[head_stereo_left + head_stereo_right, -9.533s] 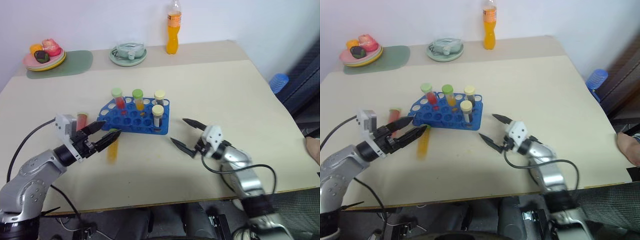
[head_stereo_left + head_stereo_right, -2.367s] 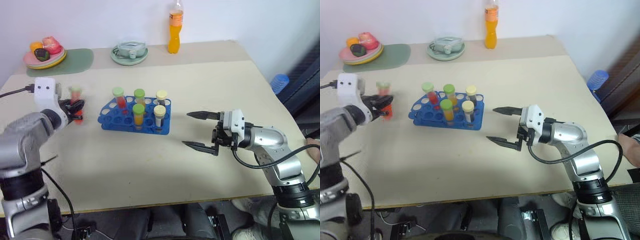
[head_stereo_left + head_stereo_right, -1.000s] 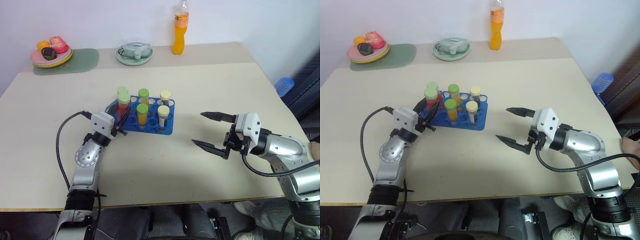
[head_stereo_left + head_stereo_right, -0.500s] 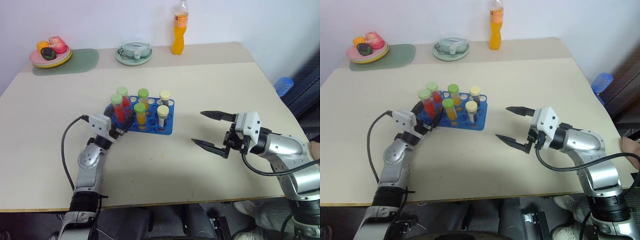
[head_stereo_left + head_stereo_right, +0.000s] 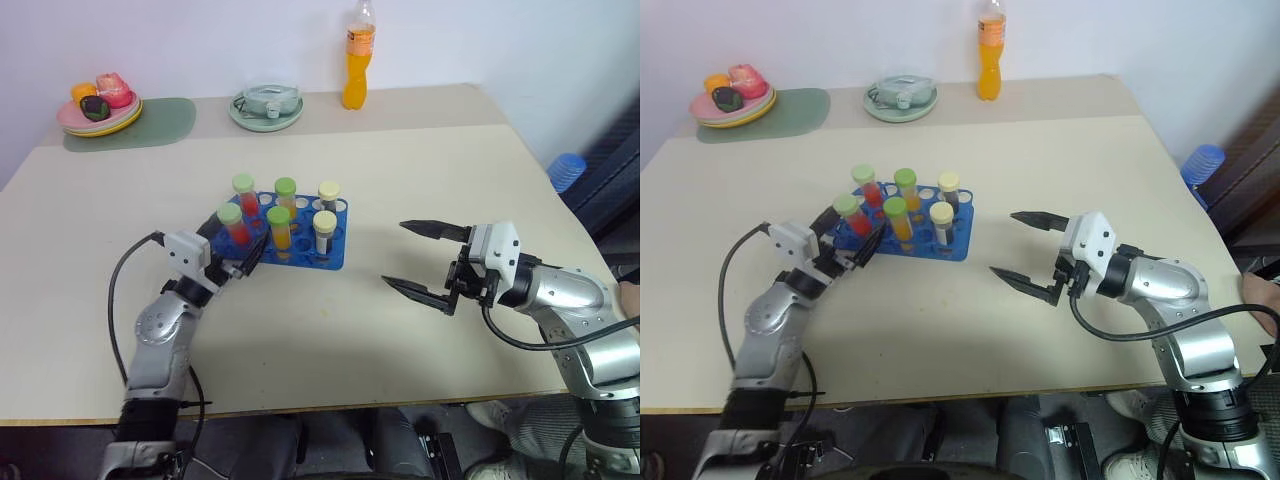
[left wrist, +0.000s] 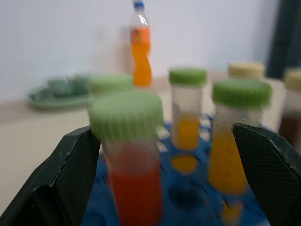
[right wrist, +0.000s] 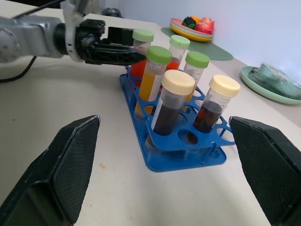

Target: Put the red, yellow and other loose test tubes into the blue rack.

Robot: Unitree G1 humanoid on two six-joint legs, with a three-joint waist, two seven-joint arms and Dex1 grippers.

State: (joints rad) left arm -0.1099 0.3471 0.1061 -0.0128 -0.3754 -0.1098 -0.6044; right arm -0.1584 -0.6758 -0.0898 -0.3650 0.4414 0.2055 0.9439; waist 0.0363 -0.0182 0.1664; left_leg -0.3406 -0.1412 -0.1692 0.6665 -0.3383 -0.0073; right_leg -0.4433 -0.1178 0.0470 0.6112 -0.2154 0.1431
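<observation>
The blue rack point(image 5: 292, 246) stands mid-table with several capped test tubes upright in it: red ones with pale green caps, yellow-orange ones with green caps and dark ones with cream caps. A red tube point(image 5: 231, 224) stands in the rack's front left corner. My left gripper point(image 5: 236, 245) is open, one finger on each side of that tube and clear of it; the left wrist view shows the red tube point(image 6: 129, 160) free between the fingers point(image 6: 70, 183). My right gripper point(image 5: 424, 262) hovers open and empty to the right of the rack point(image 7: 178, 141).
A tall orange drink bottle point(image 5: 359, 58) stands at the table's back edge. Beside it is a pale green dish point(image 5: 266, 106), and a plate of toy food point(image 5: 100, 103) sits on a green mat at the back left. A person's hand point(image 5: 630, 292) is at the right edge.
The left gripper opened and let go of the red tube, which now stands in the rack's front left corner. It then drew back slightly toward me. The right arm stayed still.
</observation>
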